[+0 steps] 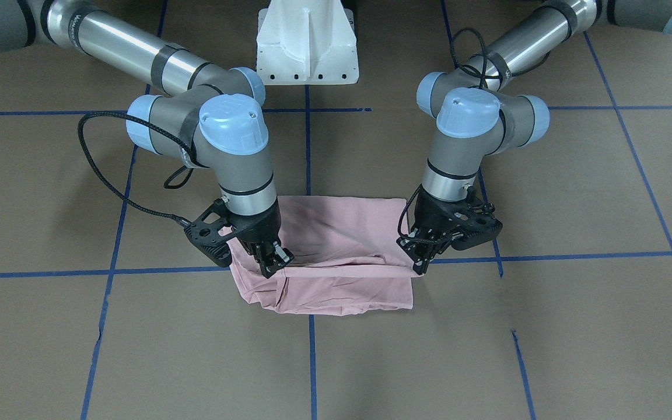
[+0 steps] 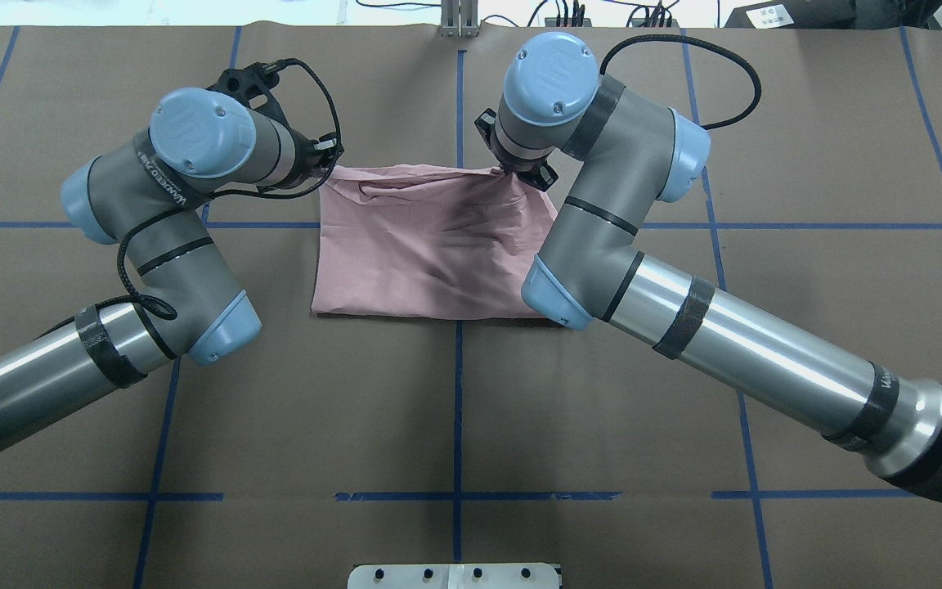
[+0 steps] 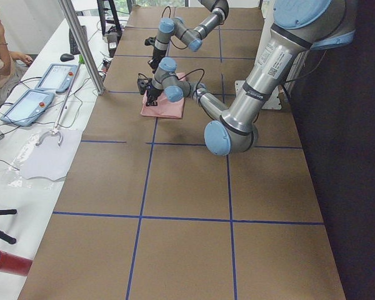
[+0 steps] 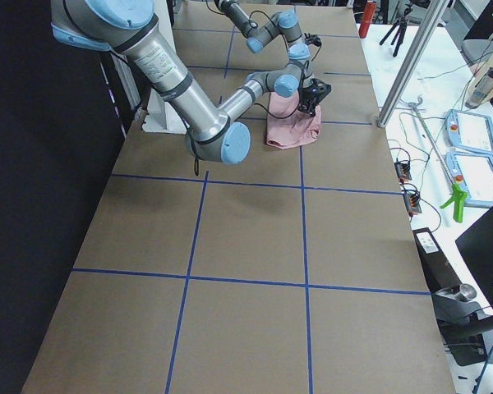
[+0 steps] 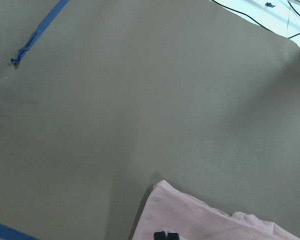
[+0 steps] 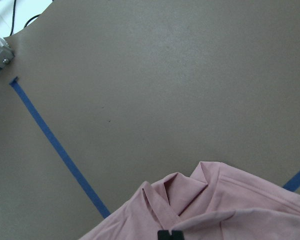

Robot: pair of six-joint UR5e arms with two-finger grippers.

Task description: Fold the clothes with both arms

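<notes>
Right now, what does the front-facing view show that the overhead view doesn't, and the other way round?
Only front-facing: both sets of fingertips, with the right hand and left hand pinching the T-shirt along a taut fold edge, and a lower layer showing beyond it. Only overhead: cables past the table; each hand is mostly hidden from above. Both: the pink T-shirt lying on the brown, blue-taped table.
</notes>
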